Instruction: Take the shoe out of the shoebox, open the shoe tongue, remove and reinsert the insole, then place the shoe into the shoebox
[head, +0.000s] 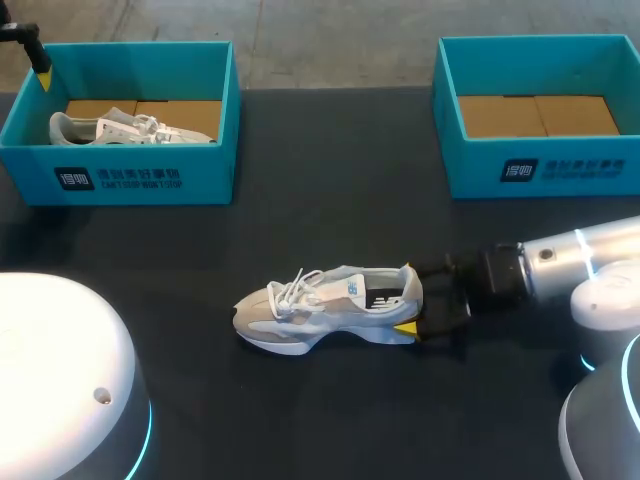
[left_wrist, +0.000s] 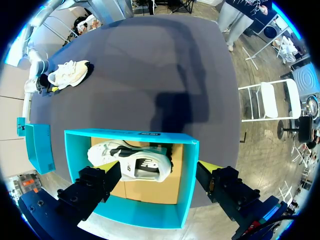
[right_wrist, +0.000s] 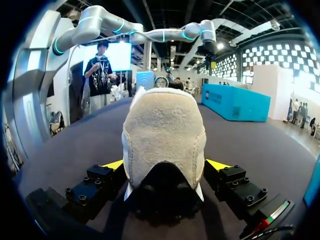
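Even, bright light from overhead (ceiling lamps (right_wrist: 220, 46) glare in the right wrist view); on the dark matte counter (left_wrist: 150, 55) lies 1 broad, soft-edged arm shadow (left_wrist: 180, 106) just beyond the shoebox (left_wrist: 131, 137).

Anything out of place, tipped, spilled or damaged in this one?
Nothing stands out. One shoe stands upright on the table with its heel at the right hand; the other shoe lies on its side inside the left box. No spill or damage shows.
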